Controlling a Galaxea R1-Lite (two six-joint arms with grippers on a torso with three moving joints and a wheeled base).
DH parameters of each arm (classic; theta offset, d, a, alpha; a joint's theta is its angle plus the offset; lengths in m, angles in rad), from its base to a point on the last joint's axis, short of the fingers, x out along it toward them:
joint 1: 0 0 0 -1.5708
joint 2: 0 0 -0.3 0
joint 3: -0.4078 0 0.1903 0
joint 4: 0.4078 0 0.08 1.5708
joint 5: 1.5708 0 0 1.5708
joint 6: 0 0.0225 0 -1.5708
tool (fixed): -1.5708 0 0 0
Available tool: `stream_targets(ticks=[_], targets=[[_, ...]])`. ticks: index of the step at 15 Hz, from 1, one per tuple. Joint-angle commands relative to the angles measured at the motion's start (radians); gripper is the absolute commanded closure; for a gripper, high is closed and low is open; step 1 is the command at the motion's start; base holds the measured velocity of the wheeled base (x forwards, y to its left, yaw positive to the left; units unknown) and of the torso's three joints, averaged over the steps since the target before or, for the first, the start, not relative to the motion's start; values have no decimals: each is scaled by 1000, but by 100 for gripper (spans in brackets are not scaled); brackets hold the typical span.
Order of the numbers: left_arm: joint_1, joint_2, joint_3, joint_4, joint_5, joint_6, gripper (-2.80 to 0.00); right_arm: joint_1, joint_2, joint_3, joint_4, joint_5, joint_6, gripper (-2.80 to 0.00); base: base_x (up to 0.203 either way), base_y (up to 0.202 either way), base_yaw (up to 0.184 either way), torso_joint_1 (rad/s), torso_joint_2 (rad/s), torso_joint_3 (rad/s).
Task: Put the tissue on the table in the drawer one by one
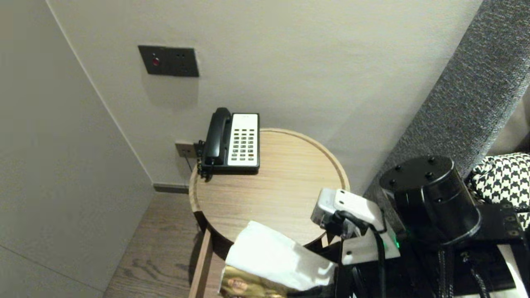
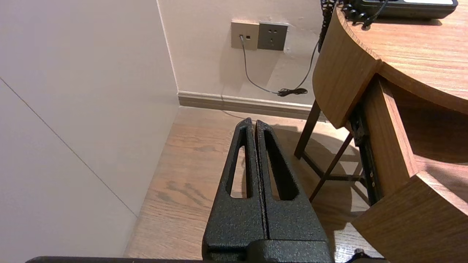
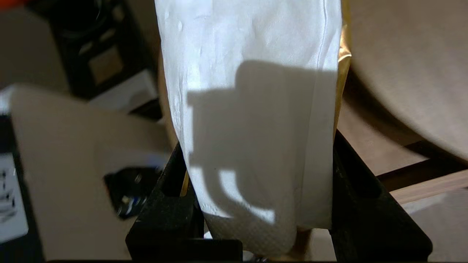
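Right gripper (image 3: 256, 146): jaws half apart, clamped on both sides of a soft white tissue pack (image 1: 275, 258) in a gold foil wrapper. The pack is held in the air at the near edge of the round light-wood table (image 1: 285, 198), over its pulled-out wooden drawer (image 1: 201, 265). A black-and-white desk telephone (image 1: 236, 140) stands at the table's far rim, well apart from the pack. Left gripper (image 2: 255, 124): fingers pressed together, holding nothing, above the wooden floor (image 2: 190, 160) beside the table

The tissue pack (image 1: 275, 256) is soft, dimpled white paper in glossy gold film, while the round table (image 1: 285, 194) beside it is matt grained wood, its telephone (image 1: 234, 140) smooth plastic.
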Motion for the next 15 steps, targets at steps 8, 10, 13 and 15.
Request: stream_targets(ticks=[8, 10, 13, 15], targets=[[0, -5, 0, -1, 1, -1, 0, 115, 85, 114, -45, -4, -10, 0, 0, 0, 0, 0, 0, 0], [0, -4, 0, 0, 1, -1, 0, 120, 120, 142, -122, -10, -12, 0, 0, 0, 0, 0, 0, 0], [0, -5, 0, 0, 1, -1, 0, 132, 166, 183, -224, -40, -24, 0, 0, 0, 0, 0, 0, 0], [0, -5, 0, 0, 1, -1, 0, 141, 176, 212, -280, -54, -68, 0, 0, 0, 0, 0, 0, 0]])
